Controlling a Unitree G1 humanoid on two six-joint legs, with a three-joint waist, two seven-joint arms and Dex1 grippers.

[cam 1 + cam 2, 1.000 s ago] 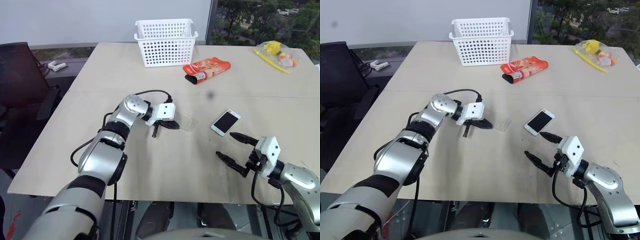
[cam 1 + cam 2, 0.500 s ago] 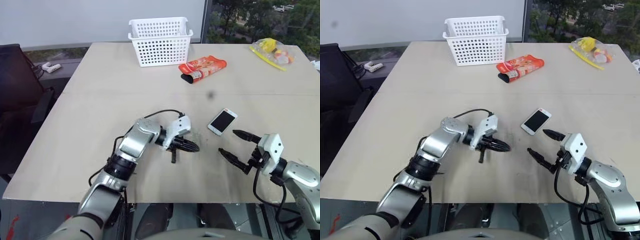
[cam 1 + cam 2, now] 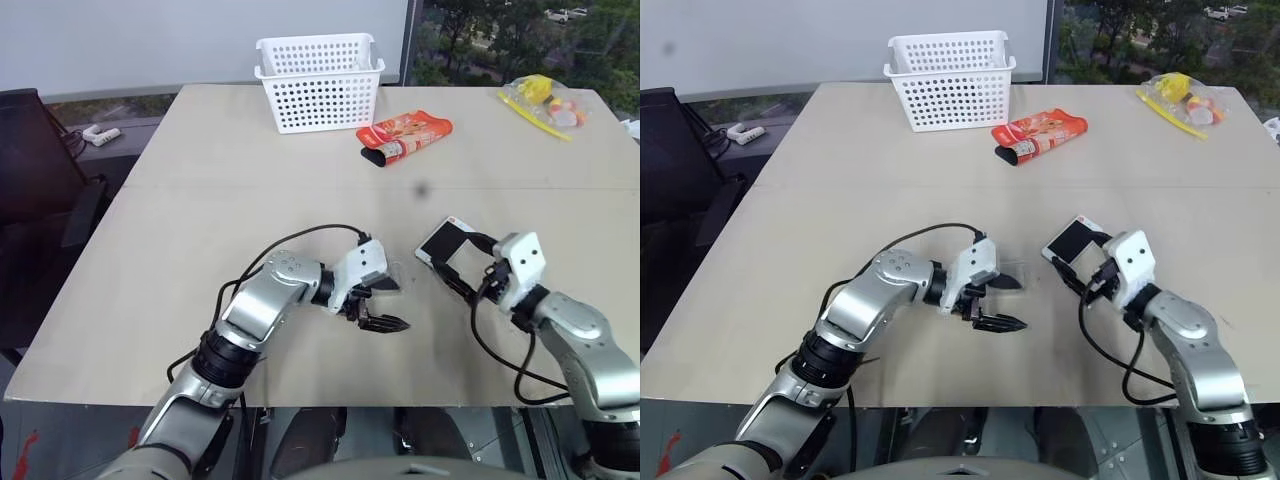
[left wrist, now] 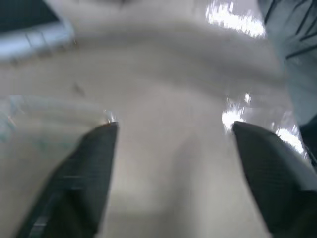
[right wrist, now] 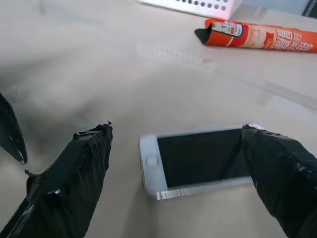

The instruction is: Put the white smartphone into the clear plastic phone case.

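Note:
The white smartphone (image 5: 198, 158) lies screen up on the wooden table (image 3: 200, 210), right of centre. My right gripper (image 5: 177, 129) is open, with one black finger (image 5: 74, 173) on each side of the phone; I cannot see whether either finger touches it. In the head view the phone (image 3: 445, 240) is partly covered by those fingers. The clear plastic phone case (image 3: 1018, 271) shows only as a faint glint on the table, right beside the upper finger of my left gripper (image 3: 400, 306). That gripper is open, pointing right, with nothing between its fingers (image 4: 84, 168).
A white perforated basket (image 3: 320, 70) stands at the table's far edge. Beside it to the right lies a red snack packet (image 3: 405, 135), and a yellow bag (image 3: 550, 100) sits at the far right. The table's near edge runs close below both grippers.
My left gripper drew the case toward the near edge and has now opened, letting it go. My right gripper moved forward and now has a finger on each side of the phone.

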